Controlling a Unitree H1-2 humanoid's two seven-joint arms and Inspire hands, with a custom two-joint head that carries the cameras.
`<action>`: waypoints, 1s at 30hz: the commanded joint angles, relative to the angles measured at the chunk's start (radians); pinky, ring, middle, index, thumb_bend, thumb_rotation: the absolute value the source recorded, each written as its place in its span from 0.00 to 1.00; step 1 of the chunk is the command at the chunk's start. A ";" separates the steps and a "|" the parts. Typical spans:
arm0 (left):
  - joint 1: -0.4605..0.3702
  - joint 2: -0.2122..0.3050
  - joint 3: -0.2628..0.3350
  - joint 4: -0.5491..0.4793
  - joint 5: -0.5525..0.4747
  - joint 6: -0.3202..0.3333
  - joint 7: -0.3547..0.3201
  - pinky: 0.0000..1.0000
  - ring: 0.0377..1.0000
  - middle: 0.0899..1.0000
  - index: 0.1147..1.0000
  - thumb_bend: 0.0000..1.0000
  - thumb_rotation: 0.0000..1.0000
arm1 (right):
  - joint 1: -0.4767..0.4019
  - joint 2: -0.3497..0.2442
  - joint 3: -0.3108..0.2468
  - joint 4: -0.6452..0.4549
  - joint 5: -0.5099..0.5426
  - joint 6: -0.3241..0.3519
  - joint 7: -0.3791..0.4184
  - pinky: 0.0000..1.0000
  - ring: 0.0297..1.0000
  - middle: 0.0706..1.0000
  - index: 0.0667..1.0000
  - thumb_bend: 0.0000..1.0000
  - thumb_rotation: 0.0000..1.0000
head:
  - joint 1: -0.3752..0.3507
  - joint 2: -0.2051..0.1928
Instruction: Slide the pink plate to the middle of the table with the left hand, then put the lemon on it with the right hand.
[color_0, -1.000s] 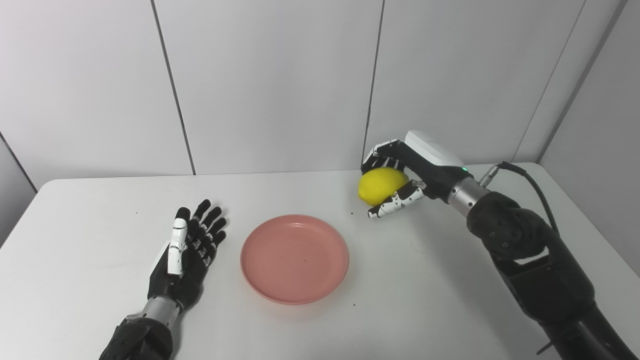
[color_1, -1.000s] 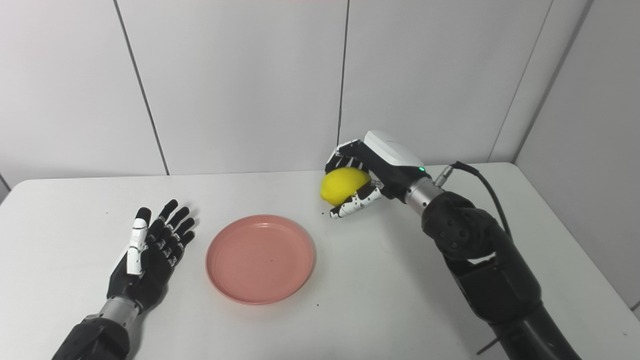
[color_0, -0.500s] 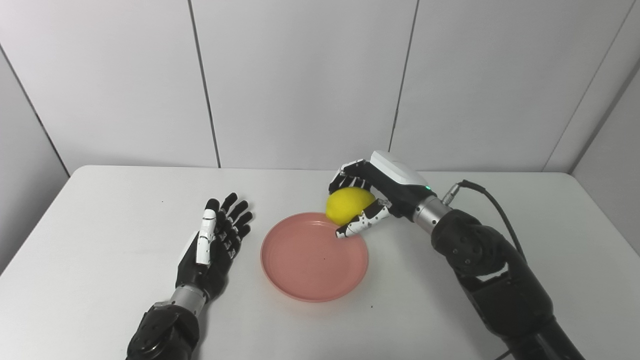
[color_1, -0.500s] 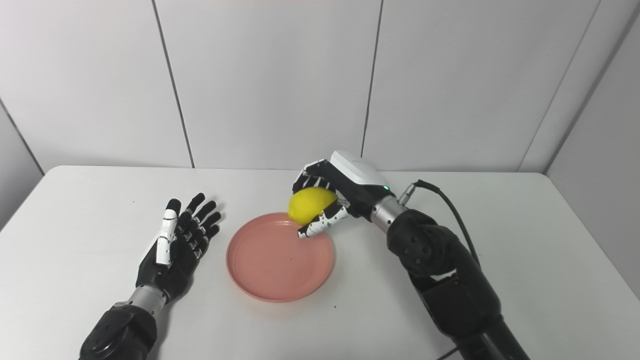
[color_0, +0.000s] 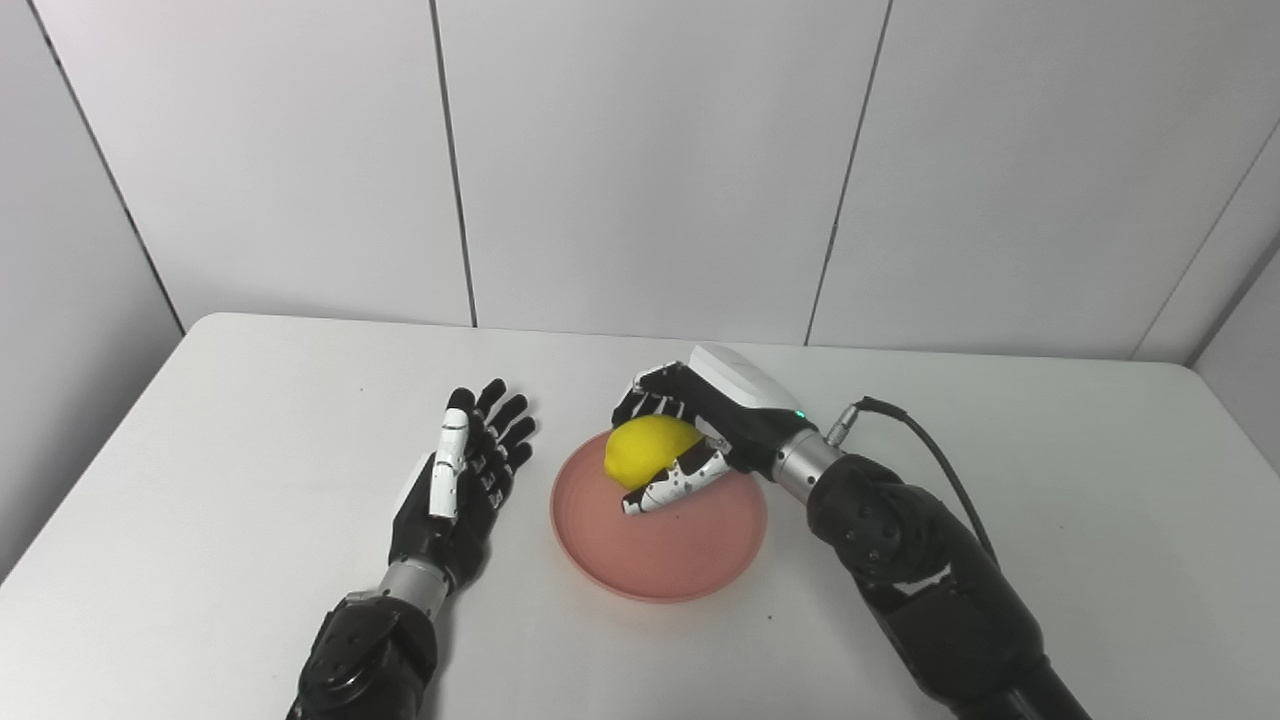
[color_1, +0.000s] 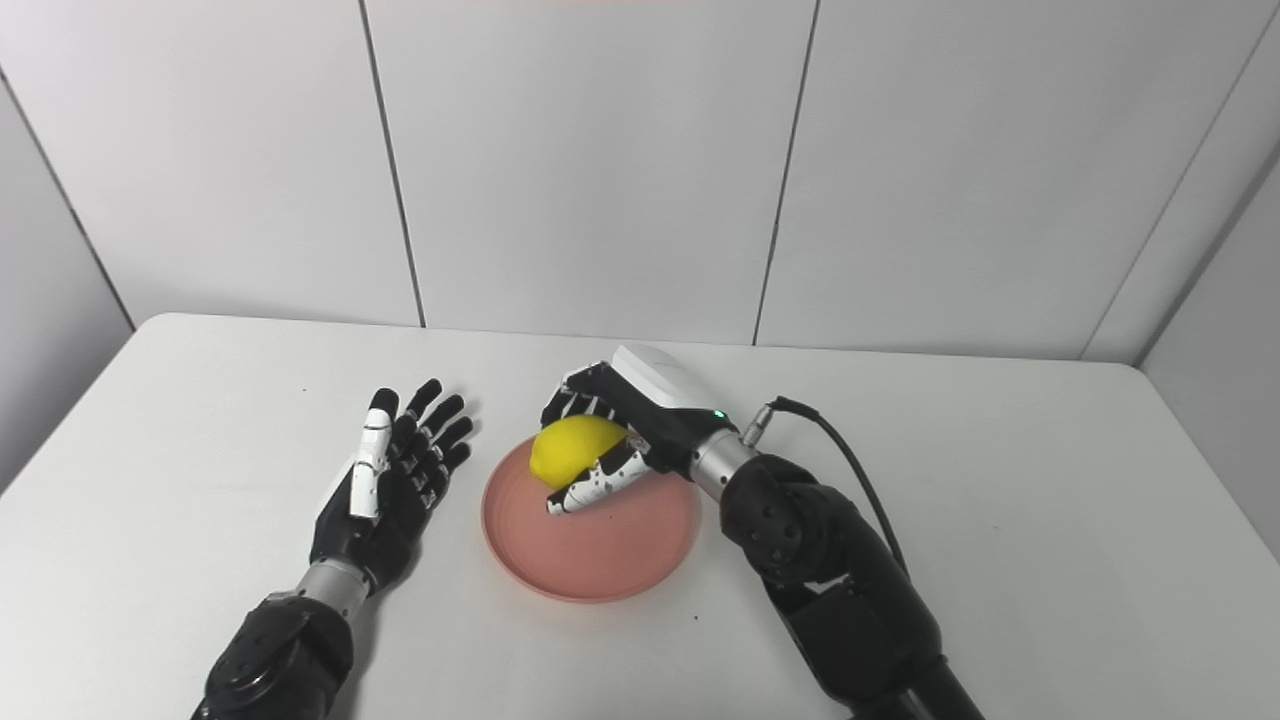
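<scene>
The pink plate lies flat near the middle of the white table. My right hand is shut on the yellow lemon and holds it over the plate's far left part; whether the lemon touches the plate cannot be told. The thumb curls under the fruit and the fingers wrap over its top. My left hand rests open on the table just left of the plate, fingers spread and pointing away, holding nothing.
A black cable runs from my right wrist along the forearm. White wall panels rise right behind the table's far edge. A few small dark specks dot the tabletop.
The camera has shifted, so the whole scene has moved in the picture. My right hand has carried the lemon leftward from beside the plate to over it. The left hand has stayed where it was.
</scene>
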 joint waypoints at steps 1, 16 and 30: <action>-0.018 -0.008 -0.004 -0.026 0.013 -0.004 0.009 0.98 0.95 0.95 0.95 0.58 1.00 | -0.056 0.015 0.002 0.006 -0.005 -0.058 -0.029 0.38 0.42 0.46 0.51 0.56 0.10 | 0.003 0.001; -0.018 -0.017 -0.004 -0.039 0.030 0.004 0.035 0.98 0.95 0.95 0.94 0.58 1.00 | -0.039 0.037 0.054 0.142 -0.072 -0.134 -0.105 0.31 0.37 0.43 0.52 0.58 0.08 | 0.029 0.008; -0.018 -0.018 -0.006 -0.044 0.038 0.012 0.035 0.98 0.95 0.95 0.94 0.59 1.00 | -0.013 0.027 0.059 0.149 -0.107 -0.136 -0.142 0.30 0.36 0.43 0.53 0.58 0.07 | 0.029 0.017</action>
